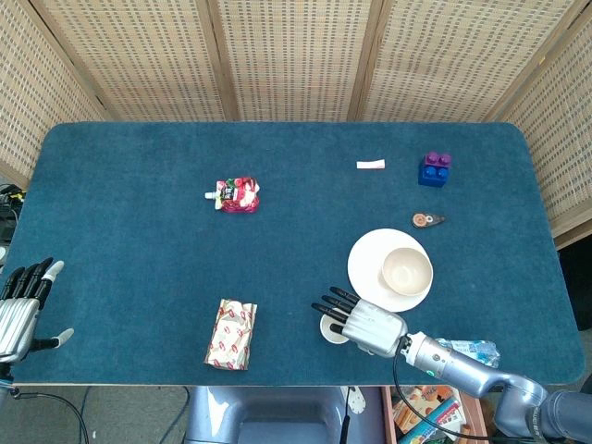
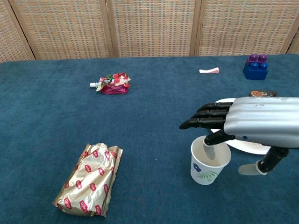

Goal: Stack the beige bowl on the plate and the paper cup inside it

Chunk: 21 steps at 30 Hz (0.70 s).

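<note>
Head view, blue tabletop (image 1: pixel 139 250). White plate (image 1: pixel 366 259) toward the right part of the near half; beige bowl (image 1: pixel 407 271) seated on it, upright. Paper cup (image 1: pixel 334 329), upright, white with a leaf print, standing on the tabletop just off the plate's near-left rim, close to the near edge. Right robot hand (image 1: pixel 365 322) stretched over the cup from the near-right side, palm down, fingers (image 1: pixel 331 306) apart and extended past the cup mouth.

Chest view, same hand (image 2: pixel 243 123): one fingertip dips into the cup (image 2: pixel 209 161) mouth, the rest hover above the rim; the thumb hangs apart on the cup's right side; nothing is clasped. Plate (image 2: pixel 224 103) is mostly hidden behind the hand.

Left robot hand (image 1: pixel 20 310) at the near-left corner, above the tabletop, fingers apart, holding nothing.

Other items: gold foil packet (image 1: pixel 231 334) near the near edge, left of the cup; red pouch (image 1: pixel 237 195) in the left-centre; pink slip (image 1: pixel 371 165), blue-and-purple block (image 1: pixel 434 170) and small round tape (image 1: pixel 425 219) toward the far right.
</note>
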Motion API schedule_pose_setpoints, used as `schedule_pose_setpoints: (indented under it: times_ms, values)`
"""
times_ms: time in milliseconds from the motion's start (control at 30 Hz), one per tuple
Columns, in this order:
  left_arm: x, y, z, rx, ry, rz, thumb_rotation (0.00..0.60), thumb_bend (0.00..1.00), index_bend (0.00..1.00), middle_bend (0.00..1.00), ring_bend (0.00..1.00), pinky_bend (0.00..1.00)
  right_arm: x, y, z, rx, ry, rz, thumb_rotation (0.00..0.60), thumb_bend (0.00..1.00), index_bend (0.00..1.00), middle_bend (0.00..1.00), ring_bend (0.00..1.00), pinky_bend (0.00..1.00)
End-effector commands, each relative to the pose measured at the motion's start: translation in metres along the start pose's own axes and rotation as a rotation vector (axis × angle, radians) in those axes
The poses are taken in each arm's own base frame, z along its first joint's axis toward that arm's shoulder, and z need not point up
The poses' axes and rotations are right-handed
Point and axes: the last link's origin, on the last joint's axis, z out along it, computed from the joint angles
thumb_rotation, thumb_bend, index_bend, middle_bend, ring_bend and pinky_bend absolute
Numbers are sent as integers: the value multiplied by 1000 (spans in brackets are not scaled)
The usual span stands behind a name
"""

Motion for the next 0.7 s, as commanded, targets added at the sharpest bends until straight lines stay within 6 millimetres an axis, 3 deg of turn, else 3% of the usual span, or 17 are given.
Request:
schedule_pose_setpoints:
  times_ms: [33,333,533,700]
  values:
    - [0,-1,0,3,0,-2,600,0,0,0,0,0,-7,0,7,-5,-18,5,600,342,471,0,0,0]
    - [0,-3,1,11,-4,-2,600,0,0,0,0,0,-14,-5,18,3,4,58,600,559,623,0,0,0]
    - [0,-5,1,17,-4,-3,600,0,0,0,0,0,-8,-5,19,6,54,94,600,571,649,0,0,0]
    - [-1,-5,1,16,-4,0,600,0,0,0,0,0,11,4,12,-19,130,112,600,571,649,0,0,0]
